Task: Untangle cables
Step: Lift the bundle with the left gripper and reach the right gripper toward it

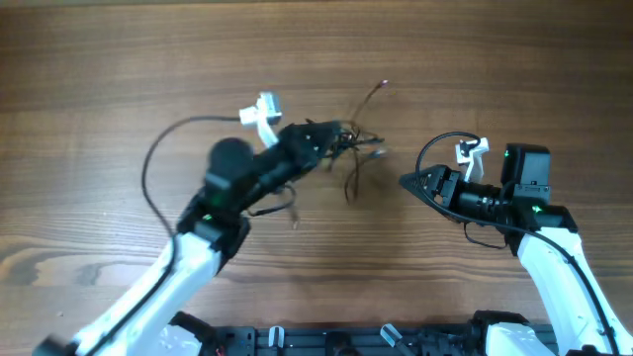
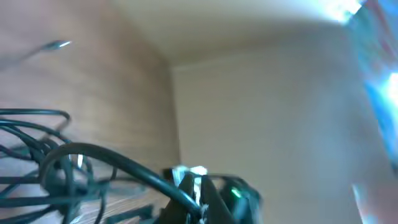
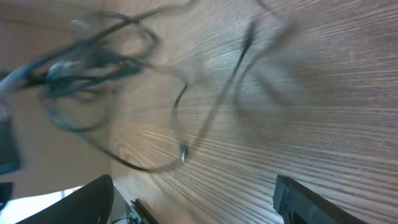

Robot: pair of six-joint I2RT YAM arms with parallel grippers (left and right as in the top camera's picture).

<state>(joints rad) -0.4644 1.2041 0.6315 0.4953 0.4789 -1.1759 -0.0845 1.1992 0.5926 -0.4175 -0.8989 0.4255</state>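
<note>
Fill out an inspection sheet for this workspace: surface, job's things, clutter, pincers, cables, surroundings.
Surface: wooden table, bare grain.
Job's things: thin black cables tangled mid-table, one end trailing away from the arms.
Clutter: nothing seen.
Pincers: left pincer shut at the tangle, grip unclear; right pincer open, empty, beside the tangle.
Cables: arm wires loop beside each arm.
Surroundings: pale wall beyond the table edge.

A wooden bench with brown grain running side to side fills the overhead view. In the left wrist view, a plain pale wall stands beyond the bench, blurred towards the right.
</note>
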